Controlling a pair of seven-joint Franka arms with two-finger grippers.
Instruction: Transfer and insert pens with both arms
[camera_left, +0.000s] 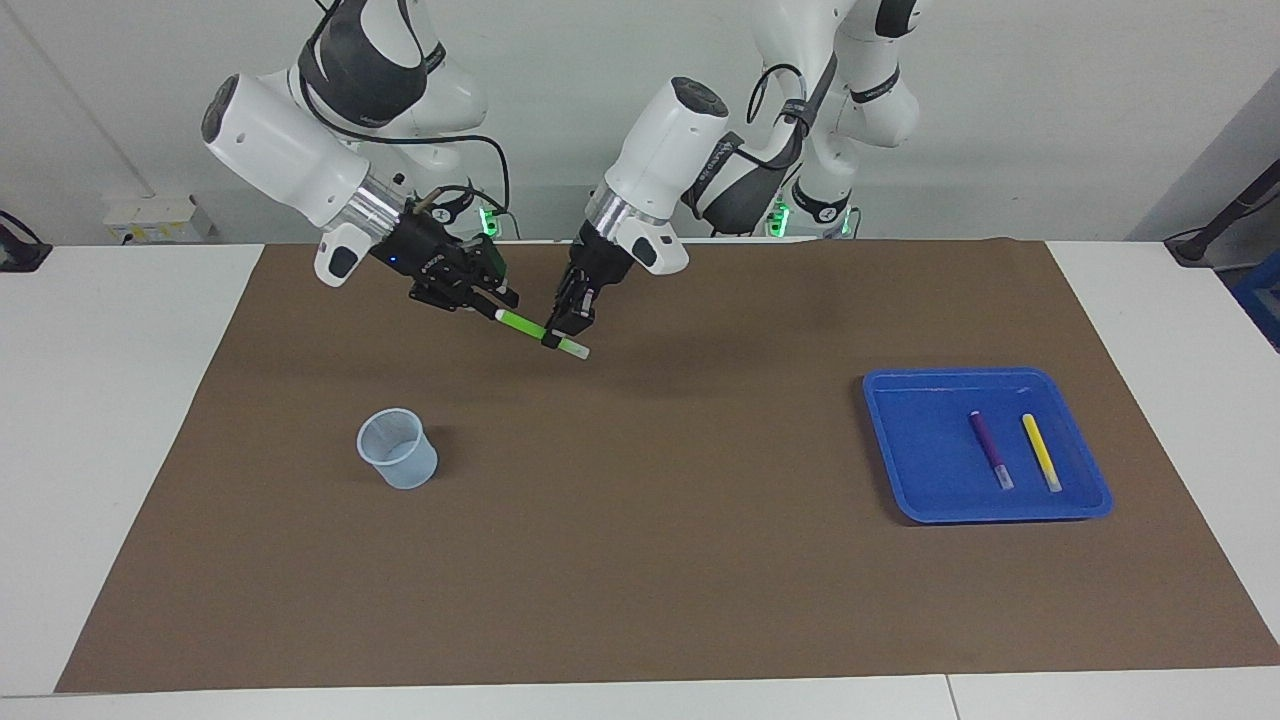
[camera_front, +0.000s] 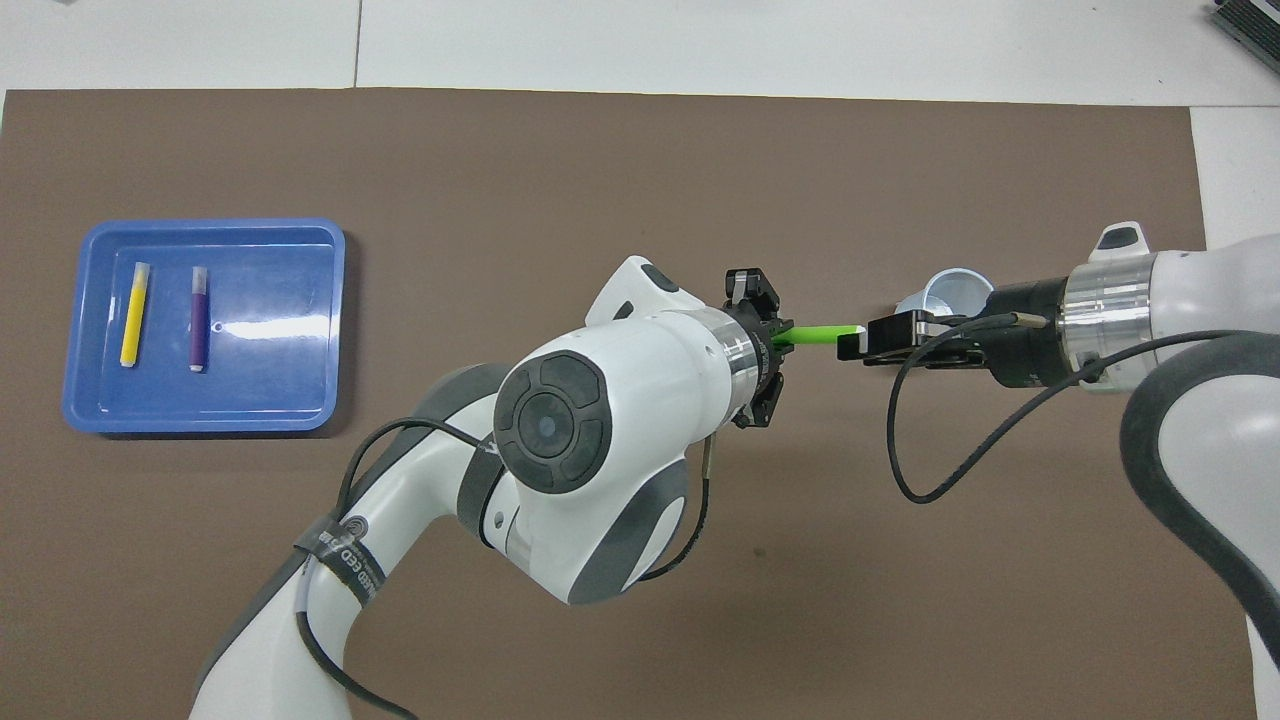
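A bright green pen (camera_left: 522, 325) (camera_front: 820, 334) hangs tilted in the air over the brown mat. My left gripper (camera_left: 557, 335) (camera_front: 775, 340) is shut on it near its whitish lower end. My right gripper (camera_left: 492, 308) (camera_front: 850, 345) is part open around the pen's other end, not yet holding it. A purple pen (camera_left: 990, 450) (camera_front: 199, 318) and a yellow pen (camera_left: 1041, 452) (camera_front: 134, 314) lie side by side in the blue tray (camera_left: 900, 450) (camera_front: 280, 300) toward the left arm's end of the table.
A translucent plastic cup (camera_left: 398, 450) (camera_front: 958, 290) stands upright on the brown mat (camera_left: 640, 560) toward the right arm's end. In the overhead view the right gripper's body partly covers it. White table surface borders the mat.
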